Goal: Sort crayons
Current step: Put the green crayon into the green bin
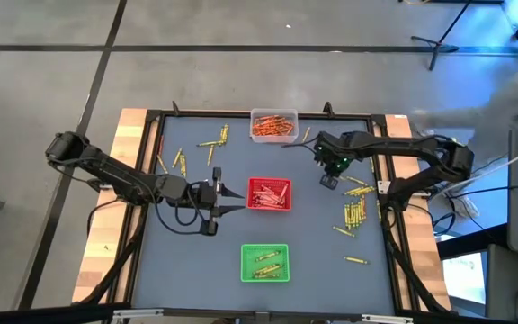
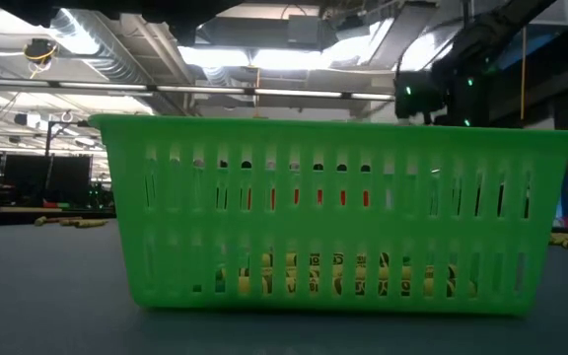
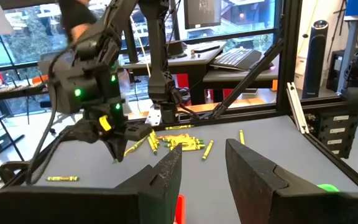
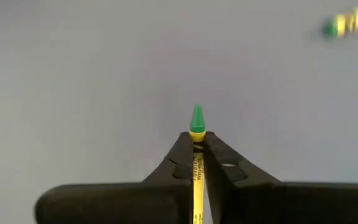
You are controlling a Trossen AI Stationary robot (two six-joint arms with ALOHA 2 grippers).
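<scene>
Right pincer [image 4: 196, 144] — clamped on a yellow-green crayon [image 4: 197, 122], right of the red tray [image 1: 269, 194] | left pincer [image 1: 238, 198] — fingers slightly apart, nothing visibly held, beside that tray | you see loose crayons [image 1: 355, 212] strewn on the tabletop [image 1: 187, 261]

Even overhead light falls on the desk [image 1: 196, 261], with soft shadows and a blurred blue glare at the high view's upper right. The low view is backlit by bright ceiling lights [image 2: 294, 54], leaving the green tray [image 2: 333, 212] sharp. One crayon [image 4: 352, 23] in the right wrist view is out of focus.
</scene>
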